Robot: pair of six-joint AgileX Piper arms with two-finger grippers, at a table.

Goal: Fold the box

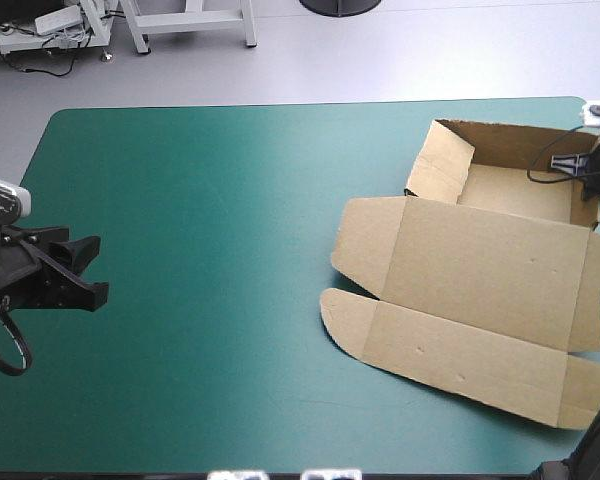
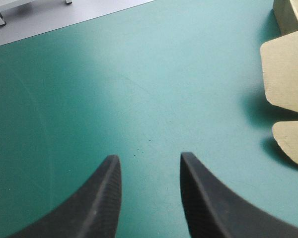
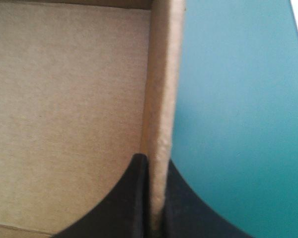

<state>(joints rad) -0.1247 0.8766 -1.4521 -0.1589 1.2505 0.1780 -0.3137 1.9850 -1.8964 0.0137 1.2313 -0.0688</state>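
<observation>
Brown board box (image 1: 480, 260) sits on the R half of the teal-green cover (image 1: 210, 200), its far end near the far R corner and its near end close to the near edge. The far part is a tray (image 1: 510, 190), open upward: far wall (image 1: 510, 132), L wall (image 1: 442, 160) and R wall (image 1: 587, 208) all stand up. Inside the tray: bare board floor (image 3: 64, 99) plus one finger of the R gripper (image 1: 578, 168). The lid (image 1: 480, 265) slopes down over the cover, running from the tray toward the near edge; past a fold comes a front strip (image 1: 460, 355). Rounded flaps (image 1: 360, 250) stick out on the L side of lid and strip. So the panels stack far-to-near, and each panel's long side runs L–R, a bit skewed, w/ the R end nearer the near edge. The R gripper (image 3: 151, 161) is clamped on the R wall: in the R wrist view the wall stands edge-on between the two black fingers (image 3: 134, 198), all but closed, one inside over the floor, the other outside over the cover. The L gripper (image 1: 85, 270) hangs at the table's L edge, well apart from the box and pointing toward it. Its fingers are spread w/ a clear gap, gripping nothing. In the L wrist view it (image 2: 149, 157) is over bare cover, the flaps (image 2: 288, 74) ahead and off to one side.
</observation>
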